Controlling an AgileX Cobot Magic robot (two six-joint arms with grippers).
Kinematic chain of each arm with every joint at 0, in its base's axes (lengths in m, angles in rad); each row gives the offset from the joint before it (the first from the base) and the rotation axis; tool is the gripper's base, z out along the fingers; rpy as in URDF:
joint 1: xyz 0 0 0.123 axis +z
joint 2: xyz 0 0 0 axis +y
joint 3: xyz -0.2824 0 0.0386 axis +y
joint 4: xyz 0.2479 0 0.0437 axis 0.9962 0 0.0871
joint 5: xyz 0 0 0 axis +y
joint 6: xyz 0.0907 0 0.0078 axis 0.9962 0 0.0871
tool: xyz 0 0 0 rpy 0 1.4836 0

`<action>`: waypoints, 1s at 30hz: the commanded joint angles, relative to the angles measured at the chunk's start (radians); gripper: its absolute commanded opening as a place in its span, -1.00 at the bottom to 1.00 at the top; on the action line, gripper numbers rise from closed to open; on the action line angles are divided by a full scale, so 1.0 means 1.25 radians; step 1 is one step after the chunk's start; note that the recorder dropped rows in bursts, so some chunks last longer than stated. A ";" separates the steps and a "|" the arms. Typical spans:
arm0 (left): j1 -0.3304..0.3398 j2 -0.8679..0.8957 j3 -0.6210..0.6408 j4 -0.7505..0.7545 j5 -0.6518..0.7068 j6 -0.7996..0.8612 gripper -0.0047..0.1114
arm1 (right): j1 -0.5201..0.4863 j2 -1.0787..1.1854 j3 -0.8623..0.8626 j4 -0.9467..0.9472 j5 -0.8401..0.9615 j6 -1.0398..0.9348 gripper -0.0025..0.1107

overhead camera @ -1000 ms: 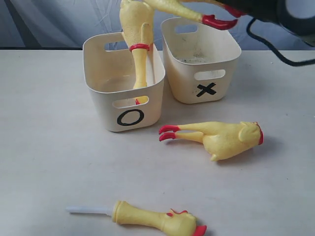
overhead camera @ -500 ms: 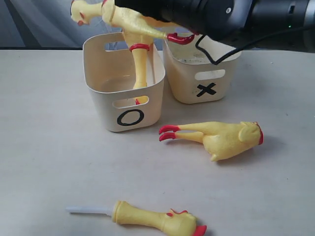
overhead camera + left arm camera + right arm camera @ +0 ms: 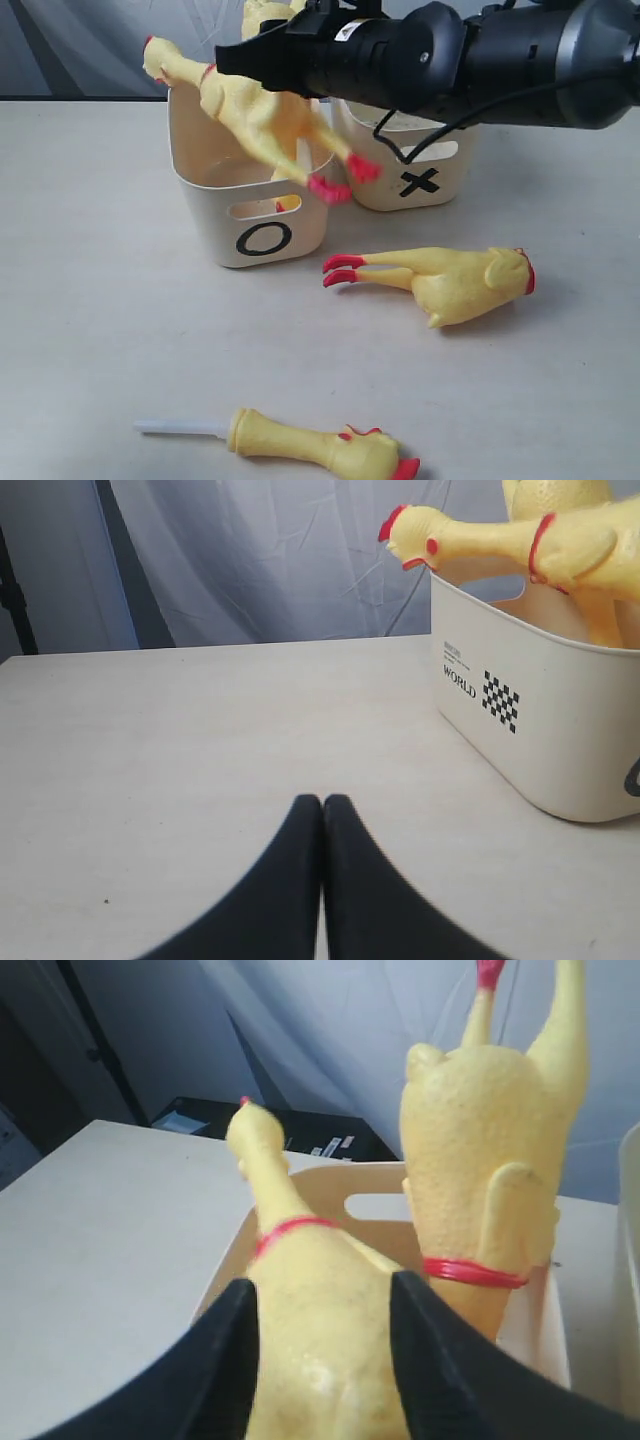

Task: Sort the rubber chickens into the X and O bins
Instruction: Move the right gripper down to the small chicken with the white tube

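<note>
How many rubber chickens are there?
4: held chicken in the right gripper above the O bin; upside-down chicken in that bin; lying chicken before the X bin; small chicken nearest the camera. The arm hides part of the X bin.

Glossy black cylindrical right arm (image 3: 450, 60) with grey end segment (image 3: 600, 55), small white label (image 3: 348, 29) and thin looping black cable (image 3: 388, 152); left gripper (image 3: 322, 802) has tapered black fingers.

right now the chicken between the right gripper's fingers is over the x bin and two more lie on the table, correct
No: the exterior view shows that chicken, between the fingers of the right gripper, over the O bin, not the X bin. A large chicken and a small chicken do lie on the table.
</note>
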 commanded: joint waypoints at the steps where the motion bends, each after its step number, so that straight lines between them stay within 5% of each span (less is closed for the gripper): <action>1: -0.002 -0.003 -0.004 0.000 -0.011 -0.005 -0.92 | 0.013 0.003 -0.006 0.000 -0.012 0.001 -0.22; 6: -0.002 -0.003 -0.004 0.000 -0.011 -0.005 -0.92 | 0.009 -0.049 -0.006 -0.004 -0.010 0.001 -0.19; 9: -0.002 -0.003 -0.004 0.000 -0.011 -0.005 -0.92 | -0.007 -0.126 -0.006 -0.011 0.065 -0.004 0.00; 13: -0.002 -0.003 -0.004 0.000 -0.011 -0.005 -0.92 | -0.091 -0.298 -0.006 -0.066 0.445 -0.006 0.00; 17: -0.002 -0.003 -0.004 0.000 -0.011 -0.005 -0.92 | -0.091 -0.359 -0.004 -0.157 0.926 -0.149 -0.12; 20: -0.002 -0.003 -0.004 0.000 -0.011 -0.005 -0.92 | -0.047 -0.358 0.030 -0.129 0.959 -0.227 -0.39; 30: -0.002 -0.003 -0.004 0.000 -0.011 -0.005 -0.92 | 0.051 -0.269 0.132 -0.165 0.931 -0.249 -0.17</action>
